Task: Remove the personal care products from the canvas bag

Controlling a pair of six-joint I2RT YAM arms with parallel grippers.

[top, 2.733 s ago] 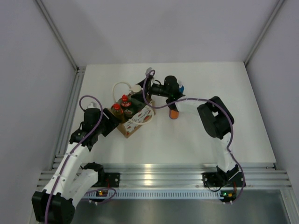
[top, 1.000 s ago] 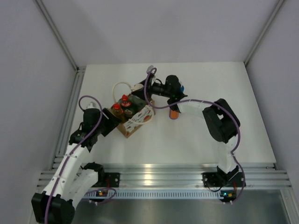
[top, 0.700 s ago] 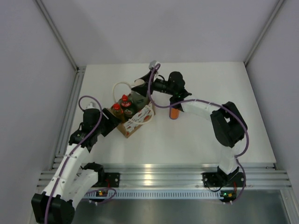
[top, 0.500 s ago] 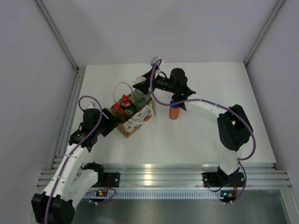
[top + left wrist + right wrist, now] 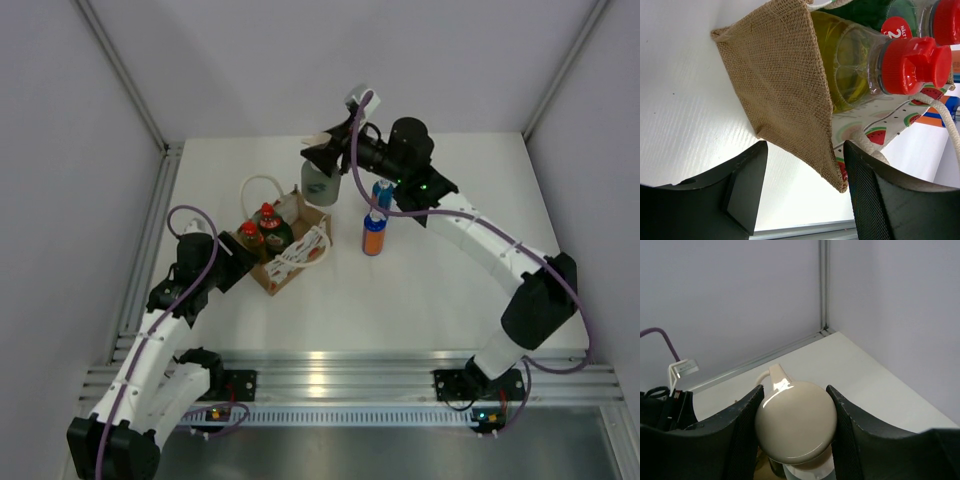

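Personal care products point(image 5: 252, 243): small plastic bottles that looked light, stiff-walled and glossy, so slick for pads.

Nearest me, the left gripper point(image 5: 805, 150) sat at the canvas bag's point(image 5: 780, 85) near end. Its jaws were wide, with the burlap end wall between the tips. Couldn't tell if it pinched the bag or just bracketed it. The weave was soft and floppy, so I'd expect the bag to drag along with a bottle unless braced.

Inside the bag stood the yellow-green bottle point(image 5: 850, 70) and the dark green bottle point(image 5: 275, 235), both upright with red caps proud of the rim. Caps and necks looked the best grab, since the bodies were packed tight. One rope handle point(image 5: 300, 255) draped over the bag's right side, a snag risk.

Just right of the bag on the table stood the orange bottle point(image 5: 373, 238), with the blue bottle point(image 5: 382, 193) behind it, both upright.

Beyond the bag and well above it, the grey-green bottle point(image 5: 320, 187) hung from the right gripper point(image 5: 325, 152), whose fingers were closed either side of the white pump head point(image 5: 796, 427). The head was rounded and shiny, so my guess is it could swivel or slip.

Table point(image 5: 430, 300): white, flat, matt, with set-down room right of the bag. Plain grey walls point(image 5: 300, 60) stood on three sides, with aluminium posts in the corners.
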